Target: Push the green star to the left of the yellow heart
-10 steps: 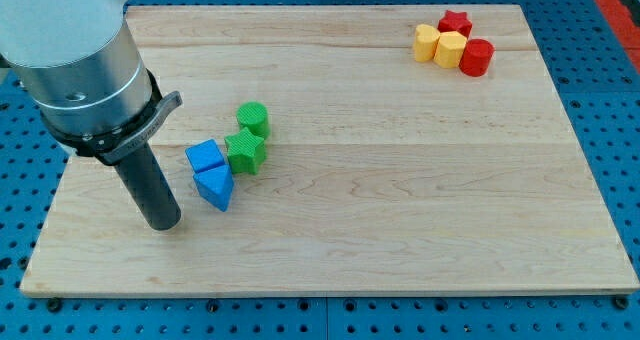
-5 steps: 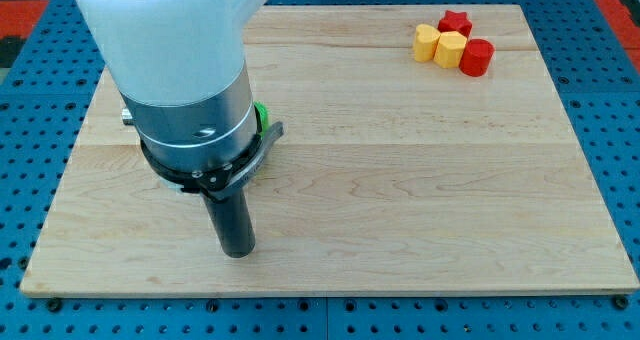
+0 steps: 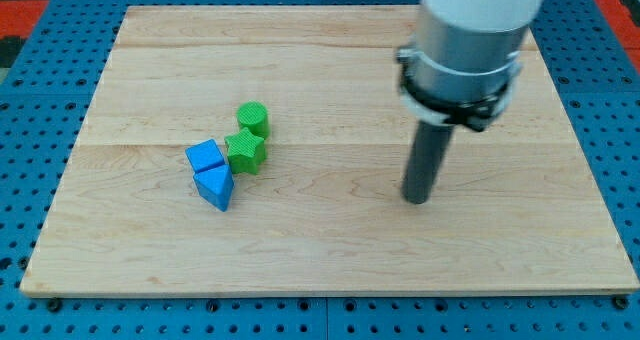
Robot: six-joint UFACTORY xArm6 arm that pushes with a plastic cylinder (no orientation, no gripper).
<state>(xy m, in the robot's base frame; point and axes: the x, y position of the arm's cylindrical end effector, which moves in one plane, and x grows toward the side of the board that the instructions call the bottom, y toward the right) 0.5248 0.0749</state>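
Four blocks show on the wooden board [image 3: 330, 270] in the single camera view, all gathered left of centre. The green star [image 3: 245, 152] sits in that cluster, touching the green cylinder [image 3: 253, 117] that stands just above it toward the view's top. Against the star's left side lies a blue cube-like block [image 3: 206, 157], and directly below that one, touching it, a blue triangular block [image 3: 215, 187].

The arm comes down from the view's top right, its pale body and grey collar covering the board's upper right corner. The yellow heart cannot be seen in this view; the arm's body hides the area of the board behind it, so the heart's place relative to the star cannot be told.

The dark rod ends at my tip [image 3: 416, 199], which rests on the board right of centre, well apart from the four blocks and on the view's right of them, slightly lower than the green star. It touches no block. The arm carries no gripper, only this rod, so there are no jaws to be apart or together.

A blue perforated table [image 3: 30, 100] surrounds the board on all sides.
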